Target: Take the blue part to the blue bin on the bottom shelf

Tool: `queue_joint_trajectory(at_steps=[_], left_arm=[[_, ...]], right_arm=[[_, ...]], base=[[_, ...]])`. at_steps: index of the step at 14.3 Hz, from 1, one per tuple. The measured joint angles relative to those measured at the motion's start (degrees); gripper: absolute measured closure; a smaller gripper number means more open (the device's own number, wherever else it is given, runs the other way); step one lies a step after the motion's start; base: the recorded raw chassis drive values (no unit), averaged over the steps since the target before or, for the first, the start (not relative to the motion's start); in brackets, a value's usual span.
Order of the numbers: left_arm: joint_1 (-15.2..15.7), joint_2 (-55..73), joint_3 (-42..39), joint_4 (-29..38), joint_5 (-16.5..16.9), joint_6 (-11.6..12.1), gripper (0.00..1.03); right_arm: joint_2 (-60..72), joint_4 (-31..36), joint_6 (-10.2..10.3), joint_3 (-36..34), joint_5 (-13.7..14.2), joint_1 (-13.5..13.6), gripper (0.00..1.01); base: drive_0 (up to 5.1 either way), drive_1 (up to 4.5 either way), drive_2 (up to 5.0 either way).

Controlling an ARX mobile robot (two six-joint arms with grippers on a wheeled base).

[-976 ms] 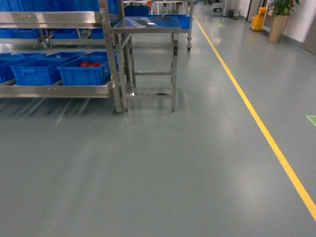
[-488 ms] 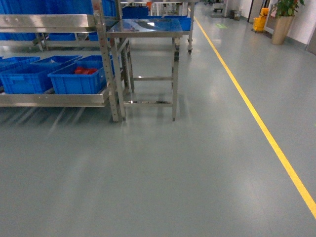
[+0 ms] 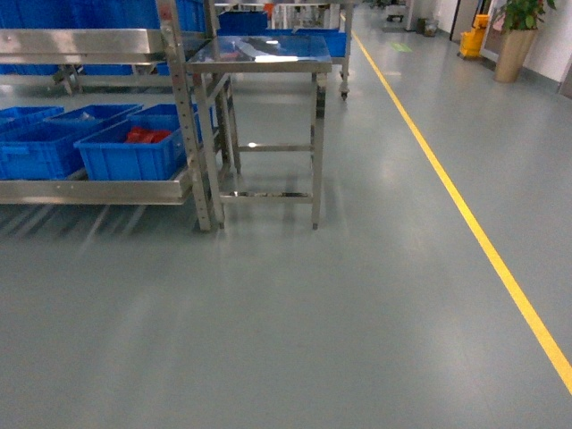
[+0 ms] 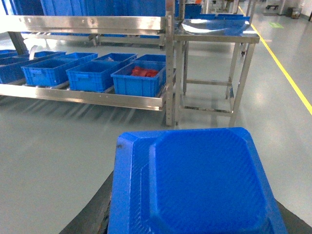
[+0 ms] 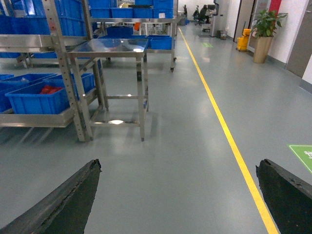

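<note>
The flat blue moulded plastic part [image 4: 195, 185] fills the left wrist view, pinched in the left end effector [image 4: 187, 225]; the right end effector [image 5: 178, 195] hangs spread and empty. This looks like the carrying stage. Next, close in on the low stainless-steel bottom shelf [image 3: 94, 189] and its blue plastic bins [image 4: 138, 81].

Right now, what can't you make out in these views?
- Left end effector: left wrist view, hidden behind the blue part it carries.
- Head view: both arms out of frame.
- Bottom shelf: cut off at the left edge.
- Red items in a blue bin: too small to identify.
</note>
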Motion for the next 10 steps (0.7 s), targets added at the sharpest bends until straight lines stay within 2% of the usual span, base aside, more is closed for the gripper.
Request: queue_joint_trajectory(at_steps=[10], left_arm=[[0.0,0.0,0.0,-0.09,-0.02,0.0,0.59]], right_arm=[[0.0,-0.07,0.0,0.0,0.0,0.0,0.03]], base=[[0.0,4.08,-4.0]])
